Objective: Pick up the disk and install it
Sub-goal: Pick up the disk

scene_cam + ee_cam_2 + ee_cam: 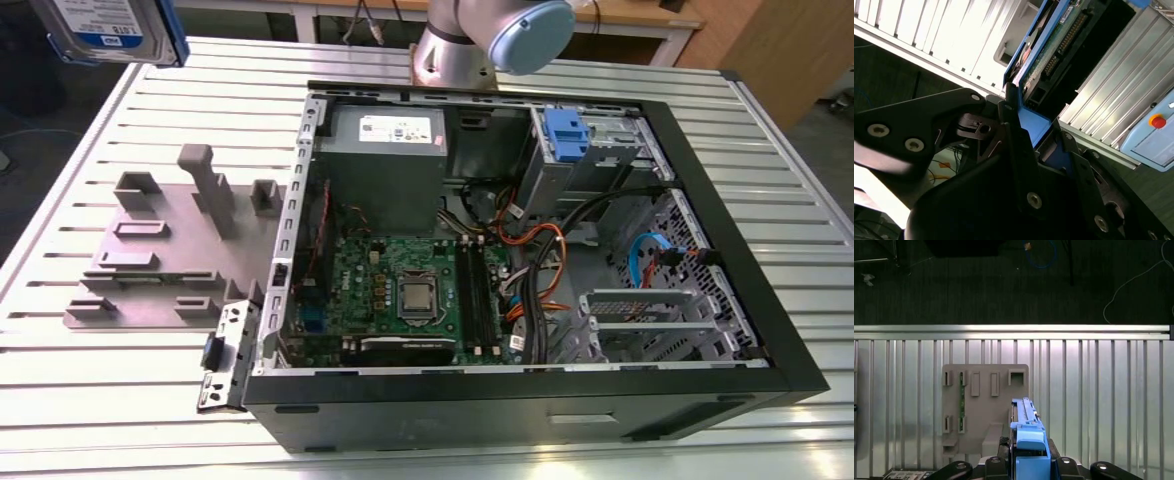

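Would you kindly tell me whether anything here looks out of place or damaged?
Nothing looks damaged or spilled. The one item off a surface is the disk, clamped in the tool in the air, outside the open computer case and clear of the grey fixture.

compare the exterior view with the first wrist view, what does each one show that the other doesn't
Exterior view: the open black metal computer case, its green motherboard and grey power supply box, and the white-and-blue label on the disk, a flat silver hard drive in a blue plastic frame. First wrist view: the black gripper clamped on that frame's edge. Both: the disk, the grey moulded fixture plate and the slatted metal table.
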Robot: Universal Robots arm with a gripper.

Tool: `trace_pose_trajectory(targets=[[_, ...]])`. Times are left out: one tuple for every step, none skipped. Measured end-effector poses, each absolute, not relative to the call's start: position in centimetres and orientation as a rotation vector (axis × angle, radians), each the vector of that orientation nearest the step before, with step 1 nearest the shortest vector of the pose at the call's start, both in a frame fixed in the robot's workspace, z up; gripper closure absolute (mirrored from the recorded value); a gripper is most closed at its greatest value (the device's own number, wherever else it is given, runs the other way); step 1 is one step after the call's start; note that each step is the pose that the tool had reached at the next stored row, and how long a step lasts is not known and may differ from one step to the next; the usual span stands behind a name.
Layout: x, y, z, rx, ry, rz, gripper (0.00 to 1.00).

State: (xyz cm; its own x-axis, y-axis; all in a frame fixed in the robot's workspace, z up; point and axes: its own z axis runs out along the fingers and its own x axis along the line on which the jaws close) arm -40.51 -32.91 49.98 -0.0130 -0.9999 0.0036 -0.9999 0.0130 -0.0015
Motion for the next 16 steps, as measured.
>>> trace_pose_trajectory(targets=[[-40.4,-32.9,50.0,2.206,-2.235,0.006,0.64],[-40.4,-33.0,50.0,2.206,-2.235,0.006,0.64],[-40.4,-33.0,50.0,2.206,-2.235,0.006,0.64],[-40.3,-33.1,50.0,2.206,-2.235,0.006,0.64],[-40.3,-33.2,50.0,2.206,-2.235,0.006,0.64],[-40.3,-33.3,50.0,2.206,-2.235,0.006,0.64],[-40.3,-33.4,50.0,2.206,-2.235,0.006,0.64],[-40.3,-33.5,50.0,2.206,-2.235,0.006,0.64],[-40.2,-33.5,50.0,2.206,-2.235,0.006,0.64],[-40.1,-33.5,50.0,2.206,-2.235,0.006,0.64],[-39.9,-33.5,50.0,2.206,-2.235,0.006,0.64],[-39.7,-33.6,50.0,2.206,-2.235,0.006,0.64],[-39.6,-33.6,50.0,2.206,-2.235,0.006,0.64],[-39.4,-33.6,50.0,2.206,-2.235,0.006,0.64],[-39.2,-33.6,50.0,2.206,-2.235,0.006,0.64],[-39.1,-33.6,50.0,2.206,-2.235,0.006,0.64]])
